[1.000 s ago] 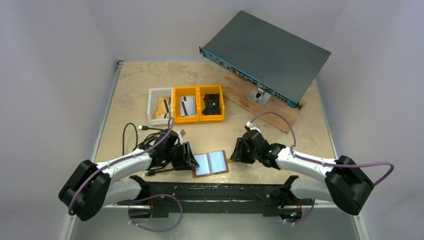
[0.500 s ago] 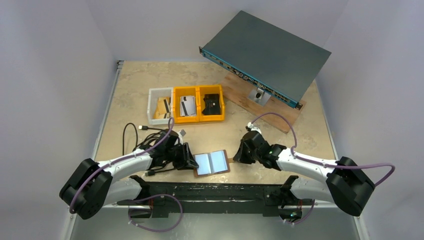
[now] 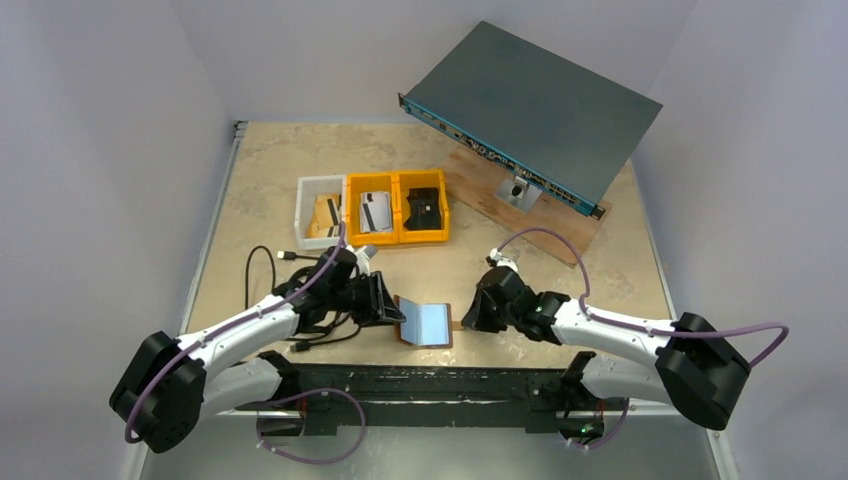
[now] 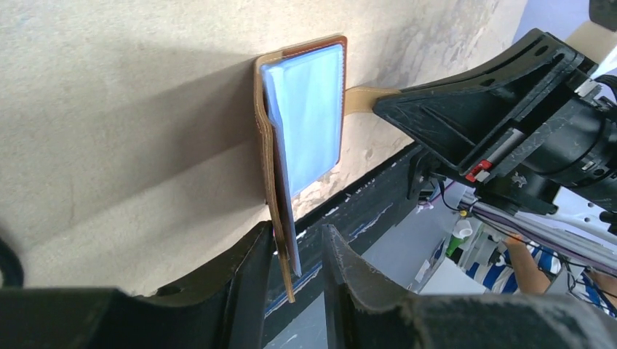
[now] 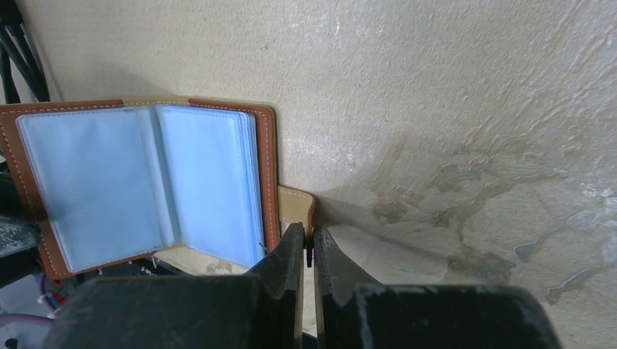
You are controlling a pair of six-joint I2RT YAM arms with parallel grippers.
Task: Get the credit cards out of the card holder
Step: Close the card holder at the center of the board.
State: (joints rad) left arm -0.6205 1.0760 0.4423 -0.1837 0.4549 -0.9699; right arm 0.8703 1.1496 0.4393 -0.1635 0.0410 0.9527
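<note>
Here, at the near edge of the mottled beige table point(image 3: 440, 270), the small brown leather-like folding card holder point(image 3: 428, 324) lies between the two arms. One half is flat and the other is raised on edge. The left gripper point(image 4: 297, 243) straddles that raised cover and its stack of shiny blue clear pockets point(image 5: 94, 189). Its jaws stand partway in, and a sliver of gap shows beside the pockets, so I cannot tell whether they truly pinch. The right gripper point(image 5: 307, 240) has its jaws together, with the tips at the holder's short tan closing tab point(image 5: 295, 207). Whether it nips the tab or only pins it down is not clear.

The step in hand looks like folding the holder shut. The sleeves that show look bare, though a card could hide deeper in the stack.

The next move likely calls for the right gripper to steady the holder while the left folds the raised cover over onto the flat half.

Farther back, left of the holder, lies a tangle of black cables point(image 3: 265, 280). Beyond it sit a white plastic bin point(image 3: 303, 200) and two yellow plastic bins point(image 3: 398, 238) in a row. They hold thin tan and pale striped credit cards point(image 3: 375, 211) and a chunky black object point(image 3: 424, 208). Farthest off, a flat grey-blue metal rack unit point(image 3: 540, 100) rests tilted on a wooden board point(image 3: 480, 190).
</note>
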